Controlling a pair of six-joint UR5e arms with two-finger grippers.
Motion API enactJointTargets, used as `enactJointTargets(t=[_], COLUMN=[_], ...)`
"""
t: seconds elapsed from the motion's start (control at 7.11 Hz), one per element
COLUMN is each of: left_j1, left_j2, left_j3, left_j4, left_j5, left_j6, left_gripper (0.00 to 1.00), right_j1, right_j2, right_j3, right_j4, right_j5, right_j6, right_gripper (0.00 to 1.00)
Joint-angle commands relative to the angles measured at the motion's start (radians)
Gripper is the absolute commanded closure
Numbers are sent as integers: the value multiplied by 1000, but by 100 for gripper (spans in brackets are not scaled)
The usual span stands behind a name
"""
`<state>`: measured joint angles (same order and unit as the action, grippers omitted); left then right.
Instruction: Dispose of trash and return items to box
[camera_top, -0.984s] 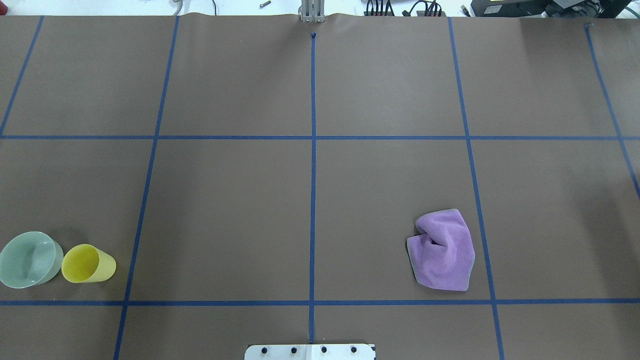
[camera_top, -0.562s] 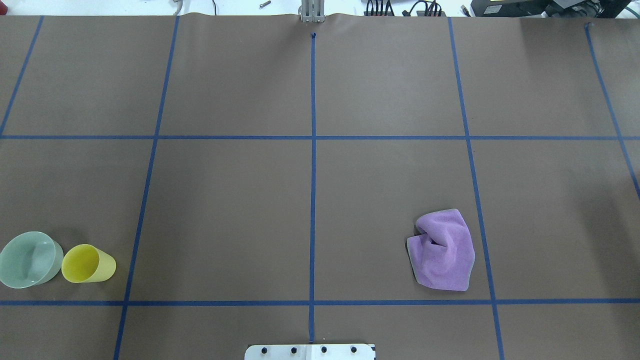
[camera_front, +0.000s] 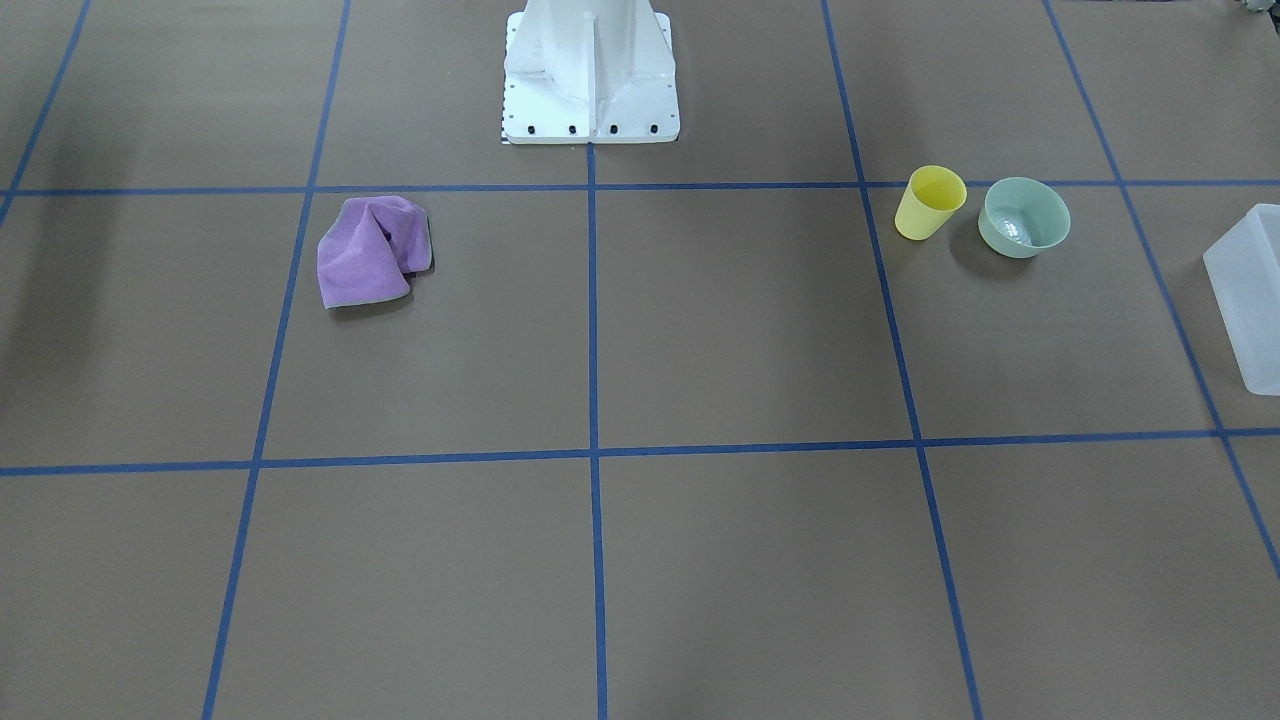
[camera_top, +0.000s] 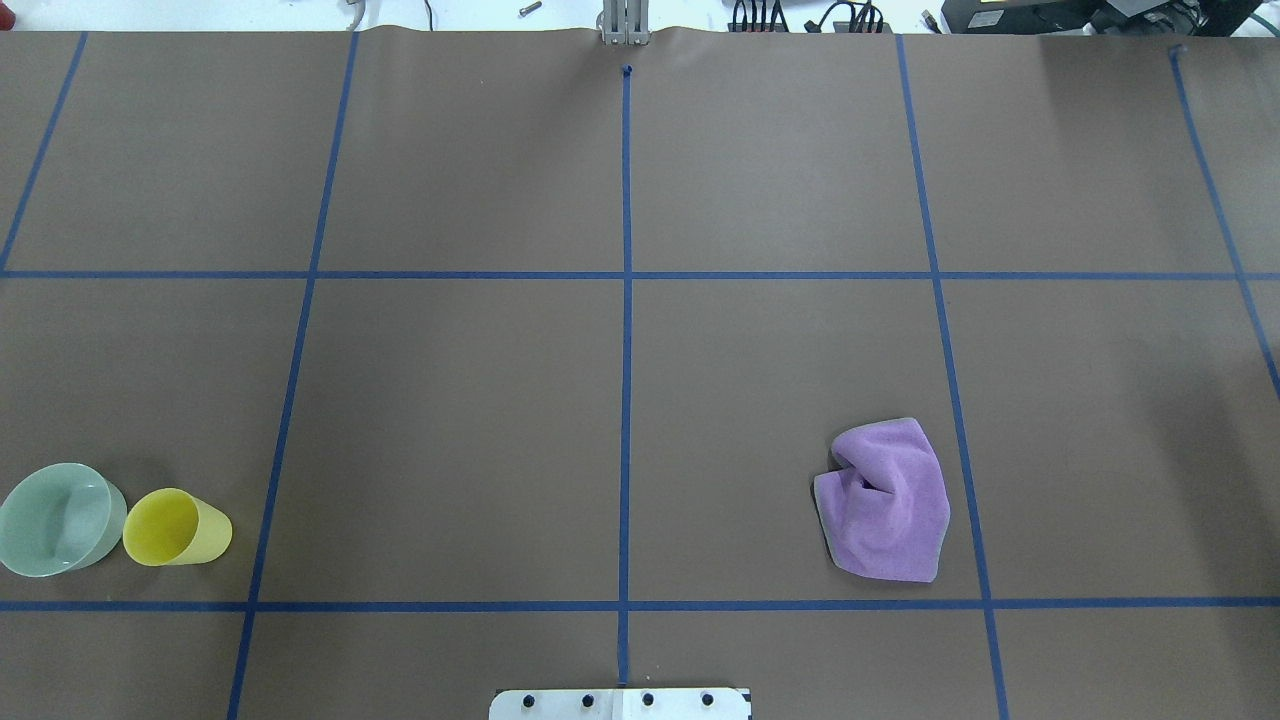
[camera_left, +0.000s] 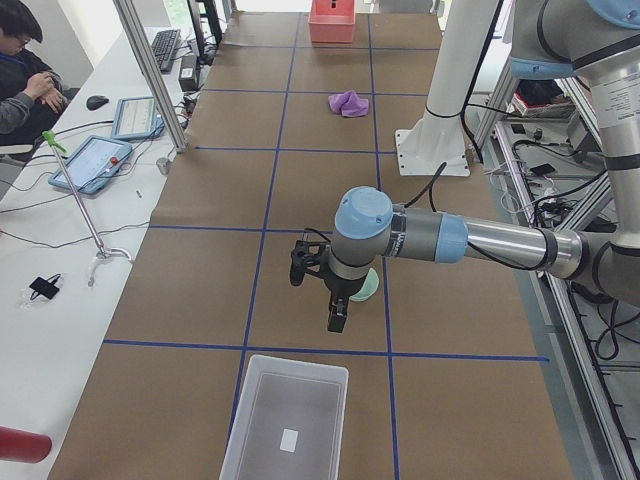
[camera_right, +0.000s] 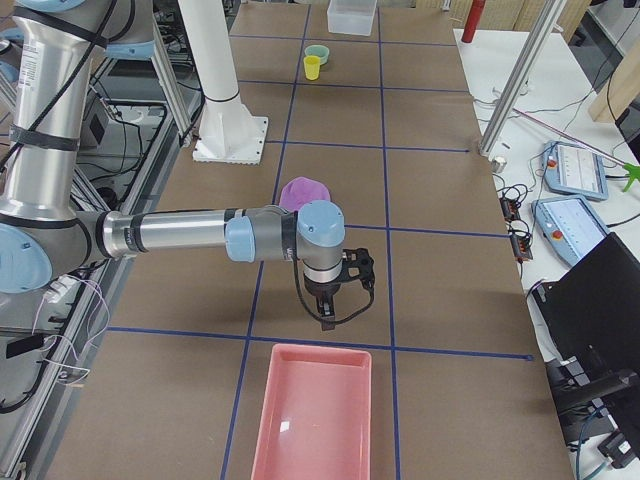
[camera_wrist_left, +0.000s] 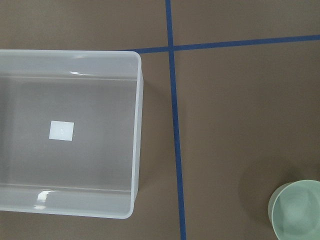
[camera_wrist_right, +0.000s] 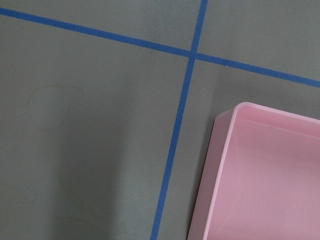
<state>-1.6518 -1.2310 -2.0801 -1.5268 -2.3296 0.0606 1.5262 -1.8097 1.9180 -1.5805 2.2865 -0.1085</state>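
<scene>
The yellow cup (camera_top: 175, 527) stands upright beside the pale green bowl (camera_top: 58, 518) at the table's near left; both also show in the front view, cup (camera_front: 930, 203) and bowl (camera_front: 1023, 216). The frosted white box (camera_left: 297, 362) stands empty at the left end and also shows in the left wrist view (camera_wrist_left: 136, 135), with the bowl (camera_wrist_left: 297, 210) at the corner. My left gripper (camera_left: 336, 325) hangs between bowl and box; I cannot tell whether it is open. My right gripper (camera_right: 326, 322) hangs above the table near the pink tray (camera_right: 310, 420); I cannot tell its state.
A crumpled purple cloth (camera_top: 885, 500) lies on the right half of the table. The pink tray also shows in the right wrist view (camera_wrist_right: 260, 175). The robot's white base (camera_front: 590, 70) stands at the middle of the near edge. Blue tape lines grid the brown table.
</scene>
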Motion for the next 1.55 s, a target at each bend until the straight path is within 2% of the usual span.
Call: enactJointTargets(t=[0.0,0.14,0.42,0.84,0.98,1.27,1.41], left_j1=[0,0,1,7,61,205,298], left_j2=[-54,-59,-96,-70,-65,-67,-56], left_j3=[2,12,75,117,117,117,118], left_j4=[-25,-91,-302,-390,-391,-447,-534], left_j5=[3,7,-2,-30,-92,-114,-109], left_j6=[2,-1,-11,-11,-16,-291,-430], left_gripper=[1,1,1,1,1,1,1], right_j1=[2,0,-1,-23,-41,-142,-187], right_j2=[24,42,79,112,113,134,135], right_j3=[39,47,122,137,154,202,214], right_j4=[-1,1,1,-1,-1,1,29], right_j5=[23,45,51,74,76,53,-6], right_j6=[12,18,16,19,44,302,375], right_gripper=[0,0,0,0,0,0,0])
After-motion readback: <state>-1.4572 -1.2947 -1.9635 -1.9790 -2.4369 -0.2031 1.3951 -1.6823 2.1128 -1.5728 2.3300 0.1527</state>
